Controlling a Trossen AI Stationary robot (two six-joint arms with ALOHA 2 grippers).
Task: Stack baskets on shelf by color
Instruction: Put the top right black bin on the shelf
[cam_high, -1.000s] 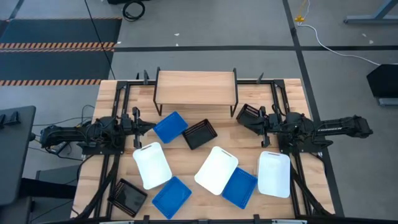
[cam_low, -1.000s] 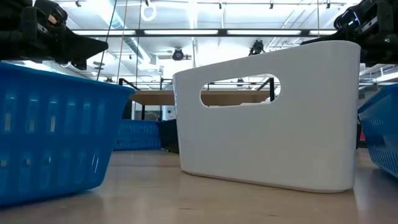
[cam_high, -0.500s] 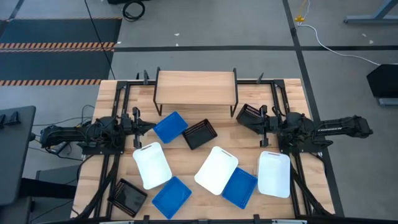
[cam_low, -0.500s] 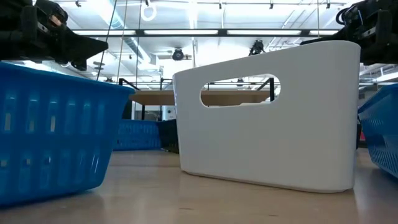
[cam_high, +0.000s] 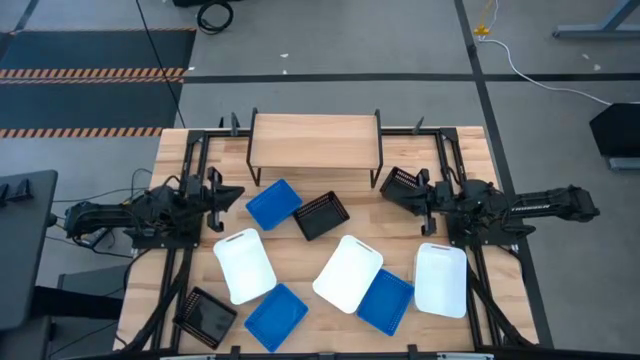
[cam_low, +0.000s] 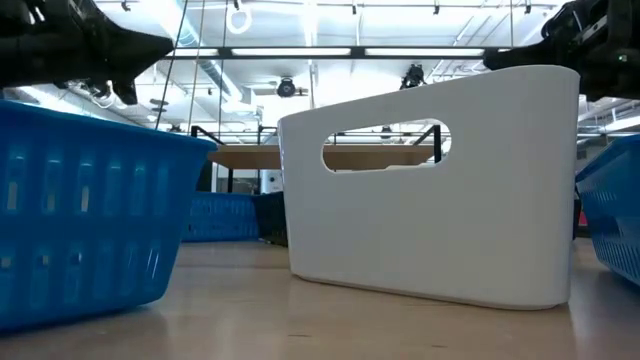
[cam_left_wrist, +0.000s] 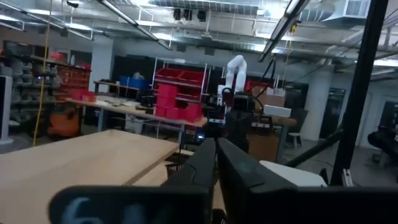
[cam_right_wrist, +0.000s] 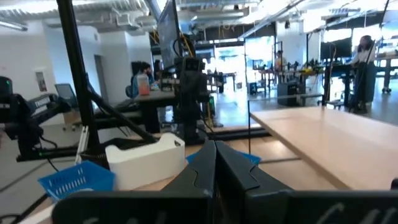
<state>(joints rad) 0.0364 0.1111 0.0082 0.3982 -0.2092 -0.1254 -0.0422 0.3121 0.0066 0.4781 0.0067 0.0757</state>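
i see the shelf (cam_high: 315, 141) at the table's far edge, bare on top. my left gripper (cam_high: 238, 193) hangs left of it beside a blue basket (cam_high: 273, 203), fingers nearly together, gripping nothing. my right gripper (cam_high: 408, 196) sits right of the shelf, fingers closed, empty, over a black basket (cam_high: 400, 182). the other baskets lie scattered nearer me.

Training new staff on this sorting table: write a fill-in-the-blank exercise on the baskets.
1. The shelf holds ___ baskets.
2. Between the middle white basket and the right white basket lies a ___ basket.
3. The basket beside the right pincer is ___.

Missing words: no; blue; black
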